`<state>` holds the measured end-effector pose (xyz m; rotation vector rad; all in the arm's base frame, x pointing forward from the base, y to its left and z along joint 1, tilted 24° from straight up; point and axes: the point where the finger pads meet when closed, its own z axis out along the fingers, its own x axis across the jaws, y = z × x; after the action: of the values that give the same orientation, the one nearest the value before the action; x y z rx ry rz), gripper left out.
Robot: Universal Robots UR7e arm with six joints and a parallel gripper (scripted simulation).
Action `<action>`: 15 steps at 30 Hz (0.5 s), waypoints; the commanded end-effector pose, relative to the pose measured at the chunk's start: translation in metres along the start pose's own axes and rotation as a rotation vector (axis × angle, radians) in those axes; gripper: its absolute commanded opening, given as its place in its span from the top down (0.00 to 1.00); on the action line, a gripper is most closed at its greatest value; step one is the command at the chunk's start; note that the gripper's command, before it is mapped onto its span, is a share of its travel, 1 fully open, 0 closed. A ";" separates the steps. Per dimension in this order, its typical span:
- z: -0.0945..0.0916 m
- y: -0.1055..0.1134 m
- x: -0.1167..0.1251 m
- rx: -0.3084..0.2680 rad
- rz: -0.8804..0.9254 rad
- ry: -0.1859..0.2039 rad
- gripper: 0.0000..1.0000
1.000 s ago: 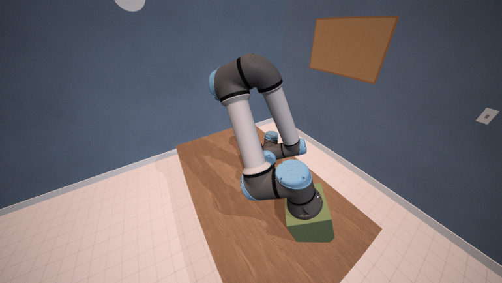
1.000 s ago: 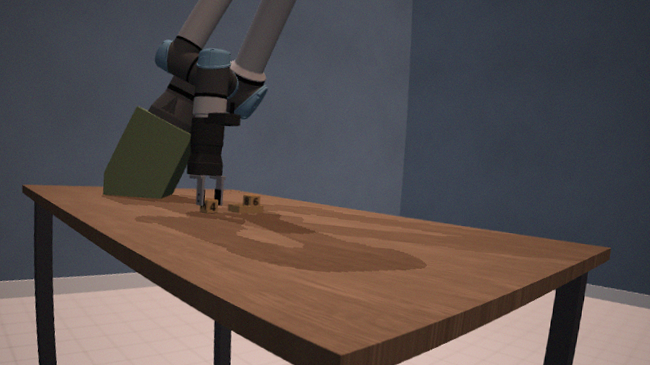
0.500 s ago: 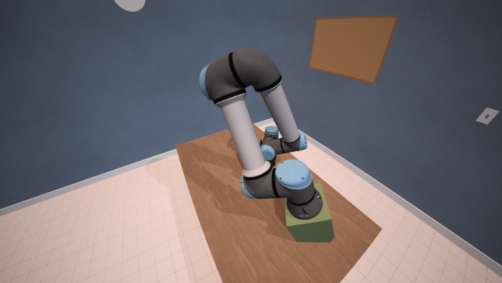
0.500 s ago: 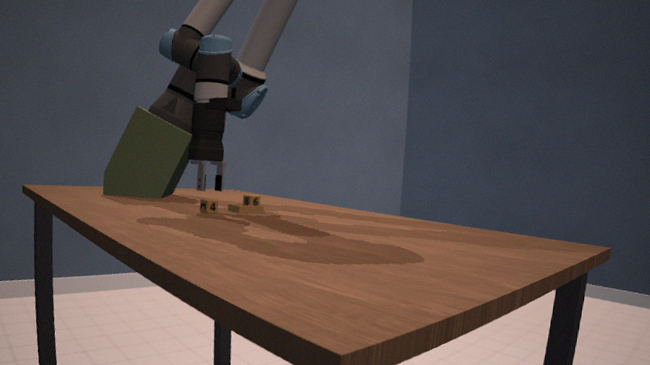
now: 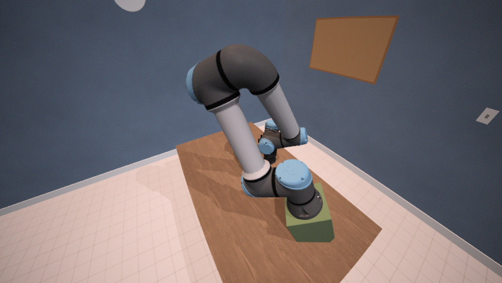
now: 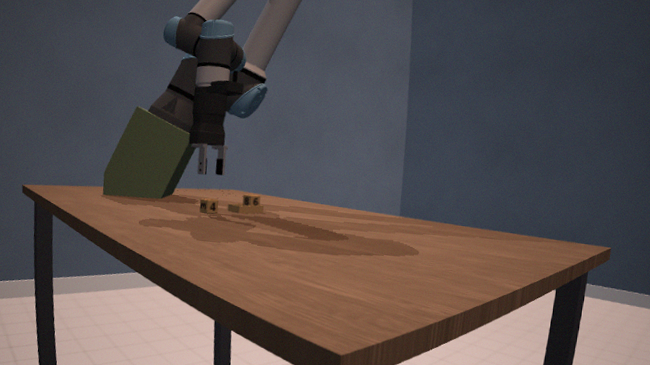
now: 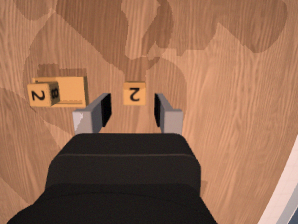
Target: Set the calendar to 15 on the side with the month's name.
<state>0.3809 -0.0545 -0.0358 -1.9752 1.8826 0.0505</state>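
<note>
My gripper hangs open and empty well above the table, fingers pointing down. Straight below it a small wooden cube lies alone on the table, apart from the fingers. In the wrist view this cube shows a 2 on top and appears between my fingertips; in the exterior view its side shows a 4. To its right in the exterior view the low wooden tray lies flat, holding the second cube, whose side shows a 6. The tray with this cube shows at the left of the wrist view. In the top view the arm hides all of these.
The arm's green pedestal stands on the table just behind and left of the cubes; it also shows in the top view. The arm's elbow and forearm arch over the table. The table's far edge lies close behind the tray.
</note>
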 end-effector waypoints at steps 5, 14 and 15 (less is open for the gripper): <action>-0.011 0.000 0.000 0.000 0.000 0.000 0.13; -0.015 0.000 0.000 0.000 0.000 0.000 0.13; -0.015 0.000 0.000 0.000 0.000 0.000 0.13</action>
<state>0.3771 -0.0592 -0.0221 -1.9752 1.8826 0.0503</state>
